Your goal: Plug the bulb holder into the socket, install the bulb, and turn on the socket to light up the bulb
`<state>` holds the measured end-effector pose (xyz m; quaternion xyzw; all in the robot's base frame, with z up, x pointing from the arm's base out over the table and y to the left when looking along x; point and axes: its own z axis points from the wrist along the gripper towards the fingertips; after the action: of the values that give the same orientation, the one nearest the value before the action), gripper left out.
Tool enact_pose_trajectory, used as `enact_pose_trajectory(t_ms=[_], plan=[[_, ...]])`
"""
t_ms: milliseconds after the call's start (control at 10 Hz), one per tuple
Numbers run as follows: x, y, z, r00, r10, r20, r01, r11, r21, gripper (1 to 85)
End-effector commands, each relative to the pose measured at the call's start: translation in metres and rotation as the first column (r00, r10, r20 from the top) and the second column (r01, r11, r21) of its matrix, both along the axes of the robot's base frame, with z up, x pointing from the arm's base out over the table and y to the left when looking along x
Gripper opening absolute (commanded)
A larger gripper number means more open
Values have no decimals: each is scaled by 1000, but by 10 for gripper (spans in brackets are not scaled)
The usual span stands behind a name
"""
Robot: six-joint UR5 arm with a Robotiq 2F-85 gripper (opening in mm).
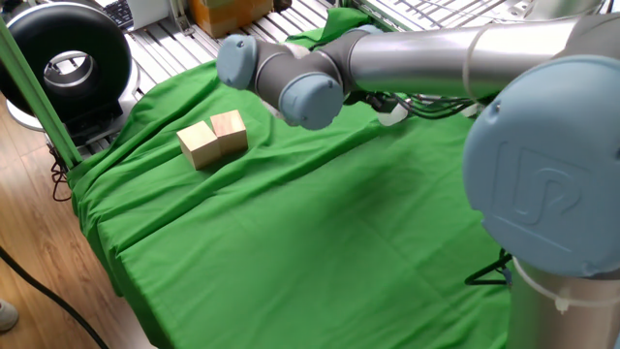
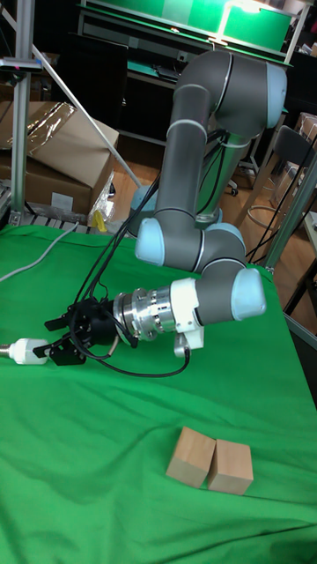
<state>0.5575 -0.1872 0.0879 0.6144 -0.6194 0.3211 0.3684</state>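
In the tall fixed view my gripper lies level just above the green cloth, pointing left. Its black fingers are closed around the domed end of the bulb. The bulb is white and held horizontally, with its silver screw base at the picture's left edge, pointing away from me. A white cable runs over the cloth at the upper left. The socket and the bulb holder are out of view. In the fixed view the arm's grey wrist hides most of the gripper and part of the bulb.
Two wooden blocks stand side by side on the green cloth, also near the front in the tall fixed view. A black round device sits off the table's left. Cardboard boxes lie behind the table.
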Motion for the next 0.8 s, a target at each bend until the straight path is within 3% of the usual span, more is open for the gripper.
enact_pose_trajectory(t_ms=[0, 100, 200, 300, 400, 500, 700], plan=[[22, -16, 27, 996, 89, 16, -87, 992, -92, 597], [32, -20, 37, 992, 123, 27, -118, 984, -134, 597], [37, -19, 35, 989, 143, 31, -138, 982, -126, 597], [34, -15, 26, 990, 139, 22, -137, 987, -84, 587], [30, -15, 25, 993, 117, 33, -114, 990, -83, 577], [21, -15, 24, 996, 85, 15, -83, 993, -79, 577], [15, 8, 9, 999, 34, -12, -34, 997, -62, 603]])
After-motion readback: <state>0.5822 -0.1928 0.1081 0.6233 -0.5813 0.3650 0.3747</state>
